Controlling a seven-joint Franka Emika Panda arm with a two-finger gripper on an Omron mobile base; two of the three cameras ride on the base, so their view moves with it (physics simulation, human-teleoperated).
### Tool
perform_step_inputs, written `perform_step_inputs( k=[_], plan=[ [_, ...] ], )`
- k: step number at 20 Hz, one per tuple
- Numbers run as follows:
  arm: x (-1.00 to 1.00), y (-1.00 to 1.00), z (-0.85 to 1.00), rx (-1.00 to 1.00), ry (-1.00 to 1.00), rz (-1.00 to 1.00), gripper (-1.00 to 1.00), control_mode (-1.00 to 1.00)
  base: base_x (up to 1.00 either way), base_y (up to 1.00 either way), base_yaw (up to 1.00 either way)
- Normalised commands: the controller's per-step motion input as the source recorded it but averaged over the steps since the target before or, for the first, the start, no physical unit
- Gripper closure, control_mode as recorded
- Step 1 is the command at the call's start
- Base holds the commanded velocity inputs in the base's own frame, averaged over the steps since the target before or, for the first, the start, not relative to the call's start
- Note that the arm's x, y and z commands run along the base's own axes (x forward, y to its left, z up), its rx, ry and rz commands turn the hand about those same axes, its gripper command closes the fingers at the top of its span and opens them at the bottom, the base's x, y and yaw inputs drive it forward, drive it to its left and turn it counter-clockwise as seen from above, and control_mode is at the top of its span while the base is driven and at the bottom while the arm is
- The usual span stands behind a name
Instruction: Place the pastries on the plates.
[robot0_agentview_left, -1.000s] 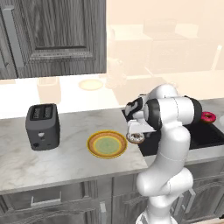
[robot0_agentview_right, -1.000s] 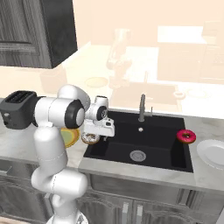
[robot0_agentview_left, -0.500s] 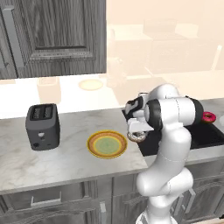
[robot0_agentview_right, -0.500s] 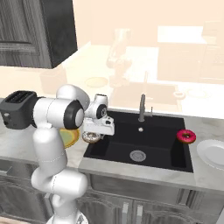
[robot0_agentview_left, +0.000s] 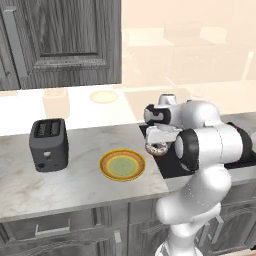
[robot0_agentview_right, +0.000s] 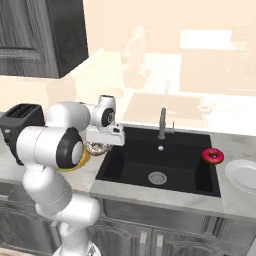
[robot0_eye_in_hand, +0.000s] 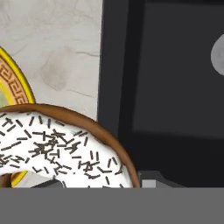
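1. The gripper (robot0_agentview_left: 159, 146) hangs over the seam between the counter (robot0_agentview_left: 75, 175) and the sink (robot0_agentview_right: 165, 160). Its jaws are closed tight on the white-iced doughnut (robot0_eye_in_hand: 57, 151), which is gripped at the rim.

2. In the hand view the doughnut sits right at the fingertips, with marble counter, the sink edge and a sliver of the yellow-rimmed plate (robot0_eye_in_hand: 13, 87) beneath it. The doughnut looks clear of the counter, though the pictures do not fully show whether it is lifted or touching.

3. The yellow-rimmed plate (robot0_agentview_left: 122, 165) with the green centre lies on the counter just beside the gripper, between it and the toaster (robot0_agentview_left: 49, 144). I judge this to be the target for the iced doughnut, since it is the nearer plate and has nothing on it.

4. The pink doughnut (robot0_agentview_right: 213, 155) rests on the counter at the far side of the sink, just beside the white plate (robot0_agentview_right: 245, 175). Neither has been touched, so that half of the task waits.

5. Gripping at the rim keeps the icing facing up and lets the ring drop flat when released.

6. The next move, as I judge it, is a short sideways carry until the doughnut is over the plate's green centre, followed by a low release. The risk is that it lands on the raised rim and tips off.
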Motion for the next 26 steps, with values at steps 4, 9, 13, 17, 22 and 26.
perform_step_inputs(
  k=[4, 9, 13, 17, 22, 26],
  plan=[
    [-0.84, 0.45, 0.3, 0.01, -0.12, 0.0, 1.0, -1.0, 0.0, 0.0, 0.0],
    [-0.68, 0.49, 0.13, 0.08, -0.12, 0.0, 1.0, -1.0, 0.0, 0.0, 0.0],
    [-0.15, 0.6, 0.0, 0.1, -0.12, 0.0, 1.0, -1.0, 0.0, 0.0, 0.0],
    [0.35, 0.65, 0.0, 0.03, -0.02, 0.0, 1.0, -1.0, 0.0, 0.0, 0.0],
    [0.54, 0.5, 0.0, 0.0, 0.0, 0.0, 1.0, -1.0, 0.0, 0.0, 0.0],
    [0.36, 0.16, 0.0, 0.0, 0.05, 0.0, 1.0, -1.0, 0.0, 0.0, 0.0]
  ],
)
